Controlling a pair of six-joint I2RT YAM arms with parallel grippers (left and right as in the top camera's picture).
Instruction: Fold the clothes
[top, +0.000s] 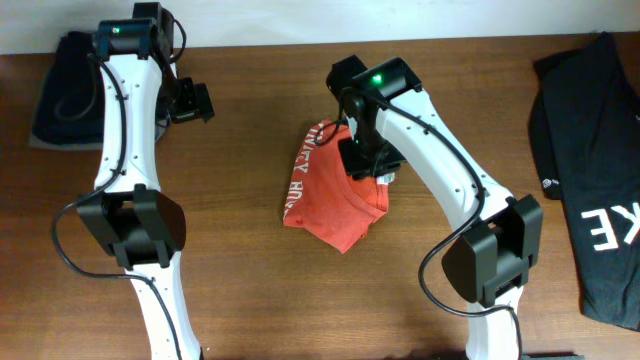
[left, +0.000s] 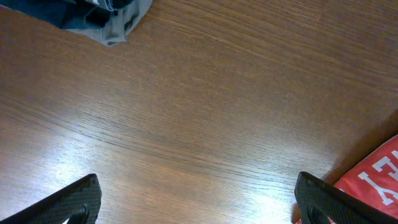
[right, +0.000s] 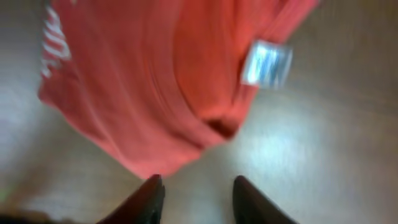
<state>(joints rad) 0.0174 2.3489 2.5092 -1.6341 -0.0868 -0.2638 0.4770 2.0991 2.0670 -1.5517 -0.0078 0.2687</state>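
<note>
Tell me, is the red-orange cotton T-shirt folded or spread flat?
Folded, roughly: the red-orange cotton T-shirt lies as a small layered bundle, white lettering showing only along one edge.

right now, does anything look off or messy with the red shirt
Yes. The red-orange T-shirt sits on the table as a crooked, lopsided bundle, not a neat fold: edges uneven, lettering peeking out along one side, and a white tag sticking out at its edge.

Clothes at the edges of a wooden table (top: 250, 275).
A black T-shirt (top: 590, 150) with white letters lies at the right; a dark folded pile (top: 62, 95) sits far left.
</note>
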